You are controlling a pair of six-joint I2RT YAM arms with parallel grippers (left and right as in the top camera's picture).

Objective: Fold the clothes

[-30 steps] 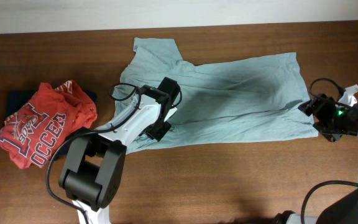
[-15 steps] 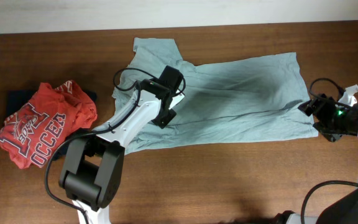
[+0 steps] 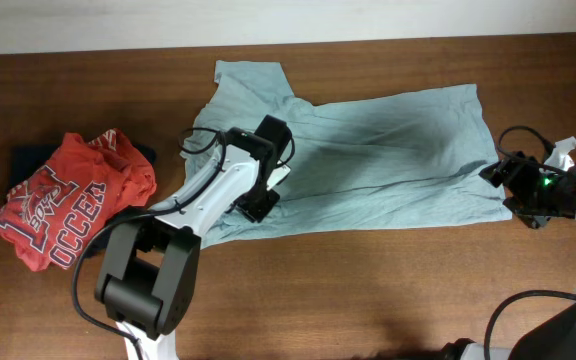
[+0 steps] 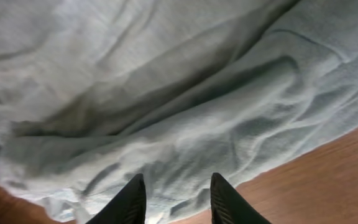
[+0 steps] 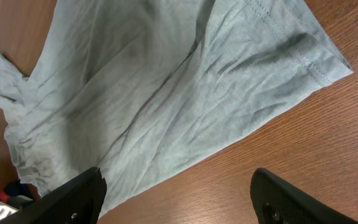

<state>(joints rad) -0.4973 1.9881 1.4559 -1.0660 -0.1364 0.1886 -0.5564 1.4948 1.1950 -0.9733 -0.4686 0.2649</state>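
Observation:
The pale grey-teal T-shirt [image 3: 388,160] lies spread across the far middle of the wooden table, wrinkled at its left end. My left gripper [image 3: 258,205] hovers over that left part near the front hem. In the left wrist view its fingers [image 4: 135,196] stand apart above rumpled cloth [image 4: 166,93] with nothing pinched between them. My right gripper [image 3: 496,172] is open at the shirt's right edge. In the right wrist view the right gripper [image 5: 178,173] straddles bare wood beside the hem [image 5: 303,59].
A crumpled red printed shirt [image 3: 63,210] lies at the left on top of a dark navy garment [image 3: 28,158]. A small white object [image 3: 565,148] sits by the right arm. Bare table [image 3: 368,290] runs along the front.
The left gripper first moved a little away over the shirt, then came back toward the front hem, and its fingers have spread apart. The right arm has not moved.

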